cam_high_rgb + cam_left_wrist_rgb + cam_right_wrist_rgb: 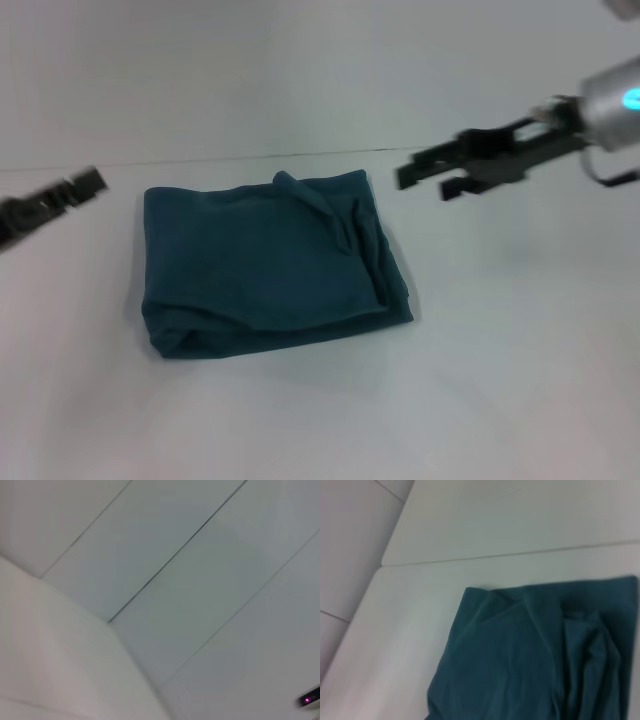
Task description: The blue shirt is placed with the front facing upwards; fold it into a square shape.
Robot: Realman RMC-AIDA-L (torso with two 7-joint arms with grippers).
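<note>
The dark teal-blue cotton shirt (270,265) is lying folded into a roughly square bundle on the white surface (500,380), showing only plain cloth. Creases and a raised ridge are running along its right side, and its near-left corner is bulging slightly. Nothing is touching it.

A plain white table (480,400) is seen across the head view, its surface smooth and matte w/ no markings. Its far edge is met by another white tabletop section along a thin dark seam. In the right wrist view the same tabletop (395,630) is shown, bordered by the other section, and thin panel lines are seen on a side wall section (350,545). In the left wrist view part of the white table and pale wall panels (200,580) are shown, crossed by thin diagonal dark seams. A small dark object w/ a pink light (309,699) is seen at that view's edge; it can't be identified.
</note>
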